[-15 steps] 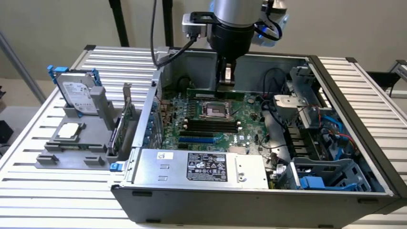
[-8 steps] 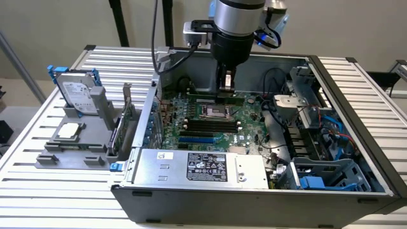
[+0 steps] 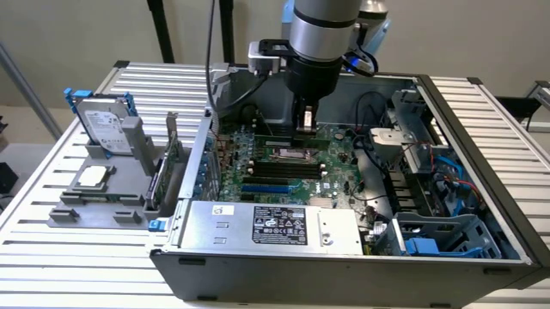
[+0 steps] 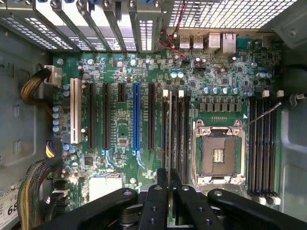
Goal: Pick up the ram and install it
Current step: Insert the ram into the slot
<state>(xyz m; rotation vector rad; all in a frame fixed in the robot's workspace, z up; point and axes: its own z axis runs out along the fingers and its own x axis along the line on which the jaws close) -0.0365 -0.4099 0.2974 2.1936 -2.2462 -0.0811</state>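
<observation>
The ram [image 4: 169, 125] is a thin stick seen edge-on in the wrist view, running between my two black fingers [image 4: 162, 184]. My gripper [image 4: 169, 179] is shut on it. In the exterior view the gripper [image 3: 306, 122] hangs inside the open computer case, just above the motherboard [image 3: 257, 183], with the ram [image 3: 306, 120] held upright below it. In the wrist view the ram lines up along the black memory slots [image 4: 178, 129] beside the bare CPU socket [image 4: 216, 153]. Whether the ram touches a slot cannot be told.
A second bank of memory slots [image 4: 263, 143] lies on the socket's other side. On the exterior view's left, a grey holder [image 3: 99, 209] carries a hard drive in a blue frame [image 3: 103, 127] and an upright card [image 3: 172, 164]. The power supply [image 3: 270, 226] and cables [image 3: 447, 177] crowd the case.
</observation>
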